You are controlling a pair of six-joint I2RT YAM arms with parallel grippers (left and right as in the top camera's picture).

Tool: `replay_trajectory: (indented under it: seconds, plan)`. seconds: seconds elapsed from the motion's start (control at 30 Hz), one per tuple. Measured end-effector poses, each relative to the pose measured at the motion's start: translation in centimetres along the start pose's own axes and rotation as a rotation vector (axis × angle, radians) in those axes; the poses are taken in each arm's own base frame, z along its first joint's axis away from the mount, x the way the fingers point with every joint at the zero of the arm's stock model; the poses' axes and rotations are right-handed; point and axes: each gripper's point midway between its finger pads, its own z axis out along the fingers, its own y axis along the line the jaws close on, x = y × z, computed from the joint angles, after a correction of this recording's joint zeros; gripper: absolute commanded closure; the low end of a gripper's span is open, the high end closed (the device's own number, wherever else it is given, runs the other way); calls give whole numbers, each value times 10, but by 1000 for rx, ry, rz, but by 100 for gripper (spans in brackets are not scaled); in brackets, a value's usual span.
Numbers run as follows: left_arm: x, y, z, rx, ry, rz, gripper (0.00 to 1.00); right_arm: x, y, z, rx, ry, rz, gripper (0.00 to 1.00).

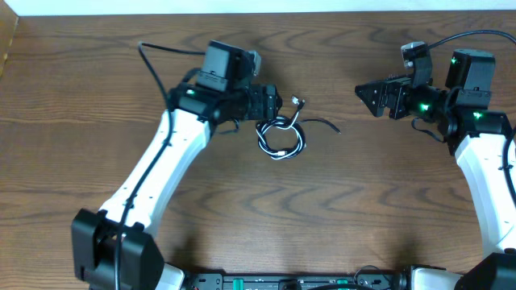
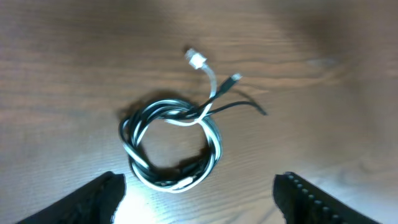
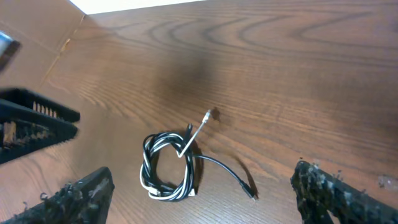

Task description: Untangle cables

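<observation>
Brown wood-grain table [image 1: 242,217], matte, with a soft glare showing in my wrist views. The cables [image 1: 280,154] [image 2: 214,146] [image 3: 184,149] are lying flat on it in one small coil, black and white cords winding together around the ring. A white plug end [image 1: 297,101] is sticking out from the coil's far side. A loose black tail [image 1: 330,125] is trailing off to the coil's right.

I'm holding my left gripper [image 1: 276,101] [image 2: 198,183] just beside the coil, on its far-left side. Its jaws are spread wide with nothing between them, and it isn't touching the cords. I'm holding my right gripper [image 1: 361,90] [image 3: 202,180] well to the right of the coil, jaws also standing apart and empty.

Beyond the coil, a white strip [image 1: 242,6] is running along the table's far edge. Far to the coil's left, a paler tan surface [image 1: 6,40] is showing past the table's corner.
</observation>
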Motion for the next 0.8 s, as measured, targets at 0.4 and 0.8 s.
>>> replay_trajectory:
  seconds: [0.4, 0.8]
  plan:
    - [32, 33, 59, -279, 66, -195, 44, 8, -2, 7, 64, 36, 6, 20]
    - [34, 84, 93, -386, 97, -283, 66, 20, 18, 28, 116, 86, -50, 20]
